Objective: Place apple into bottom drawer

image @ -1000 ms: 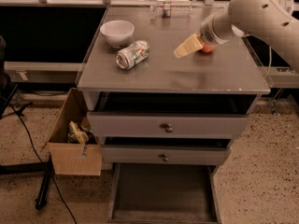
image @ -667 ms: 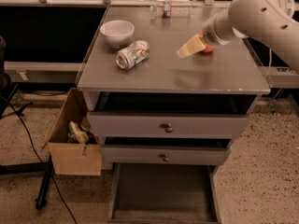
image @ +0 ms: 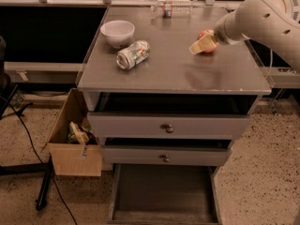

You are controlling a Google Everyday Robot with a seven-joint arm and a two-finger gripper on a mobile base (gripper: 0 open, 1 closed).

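The apple (image: 205,34), small and red-orange, sits on the grey cabinet top (image: 173,74) at the right rear. My gripper (image: 202,45), on the white arm coming in from the upper right, is in the air in front of the apple and covers part of it. The bottom drawer (image: 164,191) is pulled out at floor level, and its dark tray holds nothing.
A white bowl (image: 117,32) and a crushed silver can (image: 133,54) lie on the left of the top. A small clear bottle (image: 171,7) lies on its side at the back edge. Two upper drawers with knobs (image: 166,127) are slightly ajar. A cardboard box (image: 75,158) stands on the floor to the left.
My gripper has moved to the right, from just left of the apple to in front of it. The other things have not moved.
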